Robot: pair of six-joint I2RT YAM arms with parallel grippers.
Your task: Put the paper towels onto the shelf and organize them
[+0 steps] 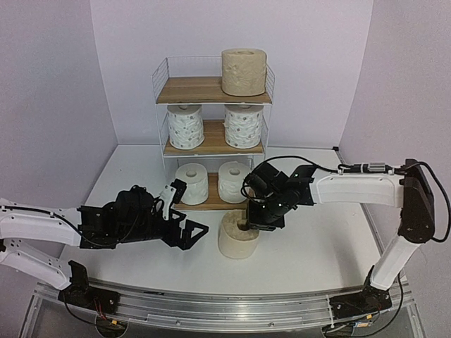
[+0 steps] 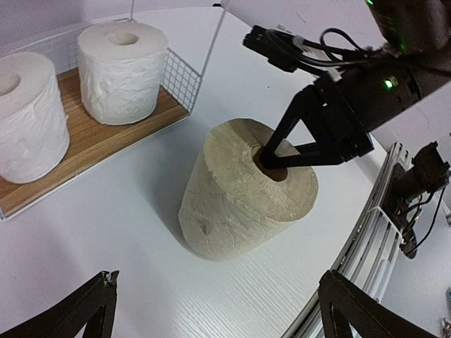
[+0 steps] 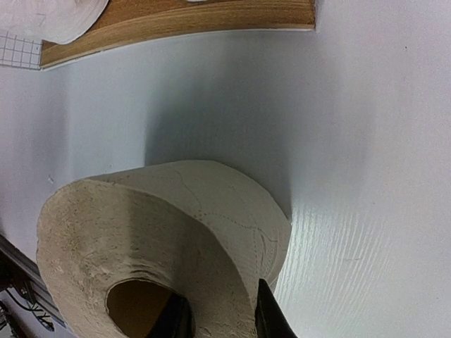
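A beige paper towel roll (image 1: 237, 241) stands upright on the white table in front of the shelf (image 1: 197, 90). My right gripper (image 1: 247, 224) is shut on its wall, one finger inside the hollow core and one outside; this shows in the right wrist view (image 3: 218, 317) on the roll (image 3: 176, 218) and in the left wrist view (image 2: 273, 151). My left gripper (image 1: 196, 236) is open and empty, low, just left of that roll (image 2: 239, 204). The second beige roll (image 1: 244, 70) sits on the top board, two dotted rolls (image 1: 186, 127) on the middle, two white rolls (image 1: 192, 182) on the bottom.
The shelf stands at the back centre against the wall, with mesh sides. The top board has bare wood left of its beige roll. The bottom board's corner (image 3: 176, 21) is close behind the held roll. A metal rail (image 1: 225, 310) runs along the near table edge.
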